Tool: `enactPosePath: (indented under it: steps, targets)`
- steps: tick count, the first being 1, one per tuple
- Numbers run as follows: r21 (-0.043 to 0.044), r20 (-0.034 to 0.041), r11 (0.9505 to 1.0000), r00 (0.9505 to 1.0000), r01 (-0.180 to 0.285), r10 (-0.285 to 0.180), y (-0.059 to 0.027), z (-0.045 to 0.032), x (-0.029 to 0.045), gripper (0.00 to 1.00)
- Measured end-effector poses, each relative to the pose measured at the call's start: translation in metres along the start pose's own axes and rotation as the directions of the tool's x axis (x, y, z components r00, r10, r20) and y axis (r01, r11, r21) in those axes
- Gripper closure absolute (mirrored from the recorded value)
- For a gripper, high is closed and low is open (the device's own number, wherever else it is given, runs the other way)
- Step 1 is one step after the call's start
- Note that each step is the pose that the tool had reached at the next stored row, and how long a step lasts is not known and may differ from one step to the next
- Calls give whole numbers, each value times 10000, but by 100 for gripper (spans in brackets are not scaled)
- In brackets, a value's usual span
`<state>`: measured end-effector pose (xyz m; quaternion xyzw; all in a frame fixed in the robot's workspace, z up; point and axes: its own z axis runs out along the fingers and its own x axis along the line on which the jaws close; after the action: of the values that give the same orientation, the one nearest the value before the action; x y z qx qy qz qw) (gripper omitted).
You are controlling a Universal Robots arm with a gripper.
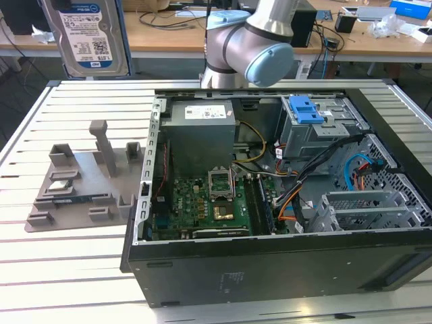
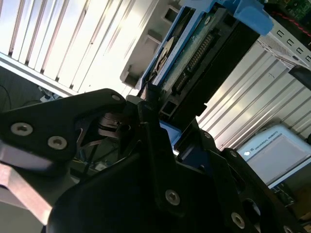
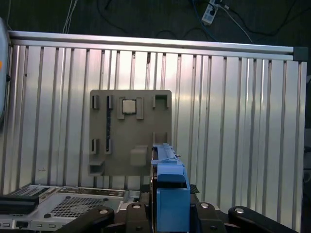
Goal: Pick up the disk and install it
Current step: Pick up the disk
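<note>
The fingers [image 2: 146,110] were clamped on the disk [image 1: 88,37], which stood upright with its long axis running straight out from them, held clear of the desk [image 1: 67,270] to the exterior view's left of the open computer case [image 1: 270,270], well apart from that case's drive cage [image 1: 317,131].

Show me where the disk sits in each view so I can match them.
Exterior view: the disk stands upright, label facing, at the exterior view's upper left.
Second wrist view: disk edge-on, connectors showing.
First wrist view: disk end-on, blue rail showing, before the grey fixture plate.
Shared landmark: the slatted table.
</note>
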<state>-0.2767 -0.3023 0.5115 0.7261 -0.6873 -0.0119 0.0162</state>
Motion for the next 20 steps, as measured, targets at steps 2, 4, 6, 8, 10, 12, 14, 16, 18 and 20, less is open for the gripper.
enactPosePath:
  steps: [2, 4, 6, 8, 10, 12, 14, 16, 18, 20]
  targets:
    - [0, 0, 10000, 10000, 0, 0, -77, -3, 4, 63]
    - [-2, 0, 10000, 10000, 1, -1, -145, -6, 8, 63]
    - [-2, 0, 10000, 10000, 0, 0, -195, -8, 11, 63]
    - [-4, 0, 10000, 10000, 0, 0, -249, -10, 14, 63]
    - [-3, 0, 10000, 10000, 0, 0, -318, -12, 18, 63]
    - [-3, 0, 10000, 10000, 1, -1, -388, -15, 22, 63]
    - [-4, 0, 10000, 10000, 0, 0, -438, -17, 24, 63]
    - [-4, 0, 10000, 10000, -1, 1, -478, -19, 26, 63]
    - [-5, 0, 10000, 10000, 0, 0, -557, -22, 31, 63]
    - [-4, 0, 10000, 10000, 0, 0, -608, -24, 34, 63]
